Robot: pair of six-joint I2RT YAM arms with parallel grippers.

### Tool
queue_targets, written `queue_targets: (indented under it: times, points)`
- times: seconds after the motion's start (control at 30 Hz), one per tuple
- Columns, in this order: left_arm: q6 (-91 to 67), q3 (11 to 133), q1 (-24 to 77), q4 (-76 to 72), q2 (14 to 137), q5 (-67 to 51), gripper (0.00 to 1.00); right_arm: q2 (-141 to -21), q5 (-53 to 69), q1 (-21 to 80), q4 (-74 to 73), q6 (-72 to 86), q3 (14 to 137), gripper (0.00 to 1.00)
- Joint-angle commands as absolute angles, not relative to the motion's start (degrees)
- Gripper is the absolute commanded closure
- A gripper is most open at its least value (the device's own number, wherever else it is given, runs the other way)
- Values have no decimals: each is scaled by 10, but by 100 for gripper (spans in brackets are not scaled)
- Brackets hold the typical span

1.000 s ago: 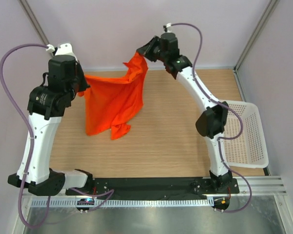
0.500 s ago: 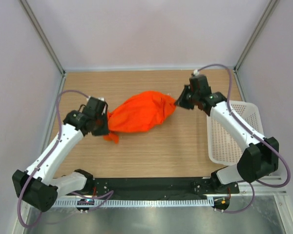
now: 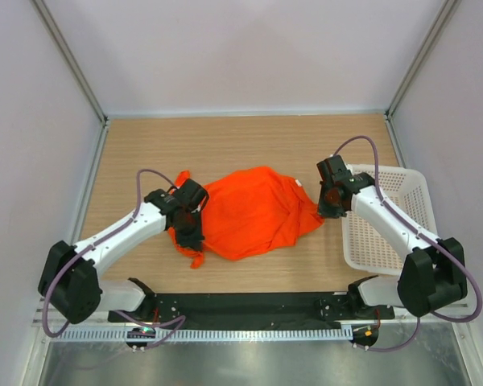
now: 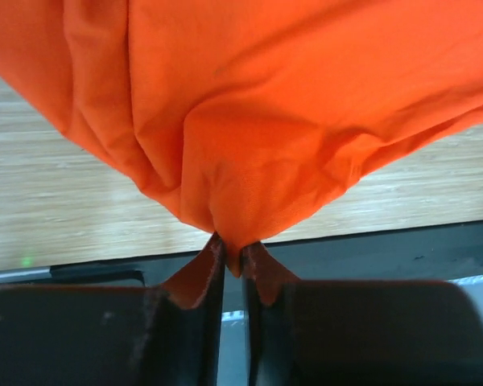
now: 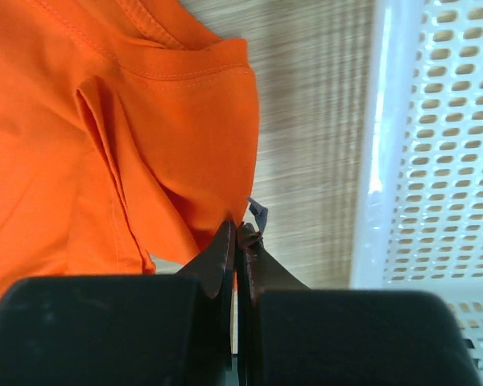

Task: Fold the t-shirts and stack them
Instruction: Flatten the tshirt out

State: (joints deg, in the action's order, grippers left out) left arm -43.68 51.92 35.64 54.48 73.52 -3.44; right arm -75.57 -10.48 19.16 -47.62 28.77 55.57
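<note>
Whereas a second ago the t-shirt (image 3: 253, 213) hung in the air, strung between my two raised arms toward 12 o'clock, it now lies on the surface (image 3: 249, 145) near the centre, with both arms brought down low. My left tool (image 4: 233, 264) sits at the garment's 9 o'clock edge. Its jaws stand all but closed, with only a slit between them, and a gathered point of fabric is pinched at their tips. My right tool (image 5: 238, 235) sits at the 3 o'clock edge, closed tight on a hemmed corner, just beside the white basket (image 3: 410, 209) but apart from it. The cloth has not landed flat. It forms a rounded, rumpled patch with creases fanning from both pinch points, and a loose tail trails toward 7 o'clock by my left tool. I judge the lay-down step to be essentially complete and the folding not yet begun. The likely next requirement is to release both corners and smooth or re-grip the fabric. The thin cloth may drag with either tool if a tool lifts before it has fully let go.
</note>
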Motion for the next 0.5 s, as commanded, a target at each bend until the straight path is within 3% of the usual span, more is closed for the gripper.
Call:
queue_targets:
  times: [0.0,0.03,0.07,0.17,0.23,0.33,0.37,0.47]
  points:
    - [-437,560,363,514,773,-58,84,-743,-151,184,-496,265,558,99]
    - [-435,574,364,518,782,-58,78,-744,-156,184,-497,263,558,96]
    - [-437,581,366,522,786,-46,63,-743,-156,184,-497,260,562,93]
    - [-469,604,376,557,761,-5,37,-746,-157,183,-501,244,583,75]
    - [-496,599,381,581,701,30,33,-748,-156,184,-510,232,598,66]
    - [-568,554,381,597,606,50,45,-743,-147,183,-510,225,621,64]
    - [-584,515,381,594,588,47,59,-739,-137,184,-510,223,629,64]
    - [-646,458,381,579,542,19,78,-727,-113,185,-506,220,635,64]
